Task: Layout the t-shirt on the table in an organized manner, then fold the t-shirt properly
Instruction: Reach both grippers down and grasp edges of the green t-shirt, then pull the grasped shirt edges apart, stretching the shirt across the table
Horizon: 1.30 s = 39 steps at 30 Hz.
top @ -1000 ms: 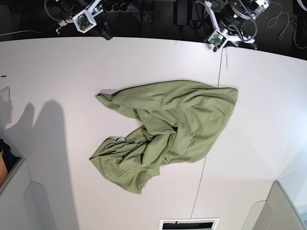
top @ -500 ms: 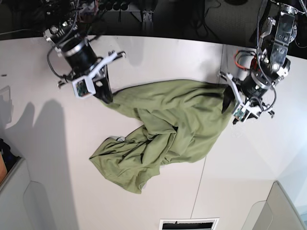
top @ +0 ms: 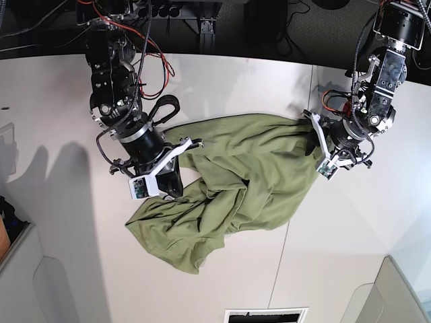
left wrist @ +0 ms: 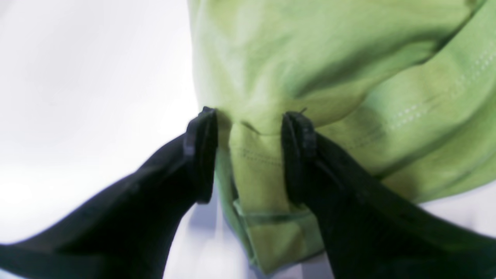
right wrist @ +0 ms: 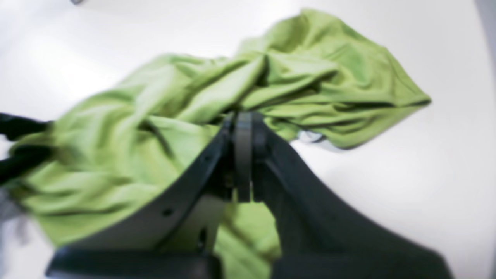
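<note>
The olive-green t-shirt (top: 249, 175) lies crumpled in the middle of the white table (top: 222, 81). My right gripper (top: 172, 185) is shut on nothing over the shirt's left part, with cloth bunched below it. In the right wrist view its fingertips (right wrist: 242, 120) press together above a fold of the shirt (right wrist: 310, 69). My left gripper (top: 318, 142) is at the shirt's far right corner. In the left wrist view its gripper (left wrist: 248, 128) is part open around a hemmed fold of the shirt (left wrist: 310, 58), a little above the table. The neck tag is hidden.
A thin dark seam (top: 279, 262) crosses the table under the shirt's right side. Grey bins stand at the front left (top: 20, 269) and front right (top: 397, 296). A slotted vent (top: 266, 314) sits at the front edge. Cables hang along the dark back edge.
Both arms came down from the back over the shirt. The right gripper moved over the shirt's left part forward and inward. The left gripper, still part open, reached the right corner, which shifted slightly left.
</note>
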Each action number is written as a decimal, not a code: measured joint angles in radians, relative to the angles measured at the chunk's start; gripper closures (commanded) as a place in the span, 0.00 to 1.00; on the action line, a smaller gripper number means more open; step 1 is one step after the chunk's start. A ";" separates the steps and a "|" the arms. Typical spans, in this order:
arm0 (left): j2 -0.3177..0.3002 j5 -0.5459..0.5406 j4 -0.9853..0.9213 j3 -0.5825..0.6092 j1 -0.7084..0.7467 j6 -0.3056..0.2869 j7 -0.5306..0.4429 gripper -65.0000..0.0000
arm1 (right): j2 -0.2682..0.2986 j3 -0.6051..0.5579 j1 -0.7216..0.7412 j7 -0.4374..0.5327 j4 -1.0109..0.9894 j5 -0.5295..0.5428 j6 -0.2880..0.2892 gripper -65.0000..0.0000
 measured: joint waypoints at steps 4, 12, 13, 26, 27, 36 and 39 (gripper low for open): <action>0.000 -0.003 0.000 -0.002 0.000 -0.084 0.006 0.54 | 0.007 0.001 0.105 -0.005 -0.169 0.031 0.073 1.00; 0.000 -0.121 0.024 -0.002 0.000 -0.202 0.082 0.71 | -0.058 -0.006 0.271 -0.003 -0.379 0.063 0.120 1.00; 0.000 -0.135 0.031 -0.001 0.000 -0.214 0.090 0.73 | -0.065 -0.006 0.286 -0.003 -0.395 0.061 0.120 1.00; -0.032 -0.481 0.089 0.001 0.011 -0.319 0.293 1.00 | -0.067 -0.008 0.387 0.042 -0.693 -0.062 0.123 1.00; -0.047 -0.539 0.110 0.001 0.021 -0.322 0.322 1.00 | -0.056 -0.008 0.387 0.042 -0.693 -0.061 0.117 1.00; -0.170 -0.771 0.389 0.000 0.138 -0.322 0.460 1.00 | 0.021 0.044 0.390 0.071 -0.693 -0.065 0.092 1.00; -0.180 -0.767 0.449 0.003 0.204 -0.322 0.482 1.00 | 0.015 0.092 0.389 0.067 -0.694 -0.065 0.093 1.00</action>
